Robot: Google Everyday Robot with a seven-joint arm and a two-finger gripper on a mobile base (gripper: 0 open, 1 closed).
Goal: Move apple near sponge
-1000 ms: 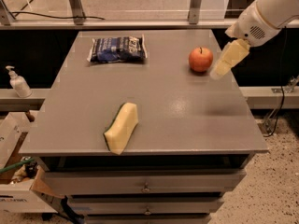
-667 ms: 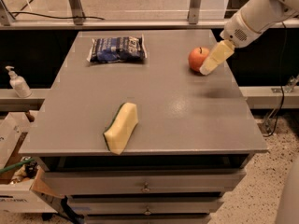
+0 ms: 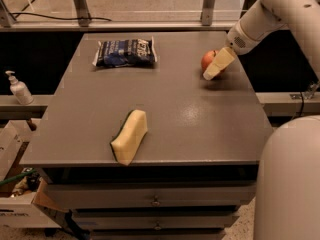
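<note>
The apple (image 3: 207,59) sits near the far right edge of the table (image 3: 195,119). It is partly hidden behind the gripper (image 3: 216,66), which reaches down from the right and overlaps the apple's near side. I cannot tell whether the gripper is clenched on the apple or only beside it. The sponge (image 3: 130,135) lies well apart from the apple, near the front edge and left of centre, and a snack bag (image 3: 125,52) lies at the far left. The apple is probably firm, fairly light and smooth-skinned, so it may roll or slip out of a shallow grip. I would take it across its widest part, around the middle, squeezing moderately to avoid bruising.
</note>
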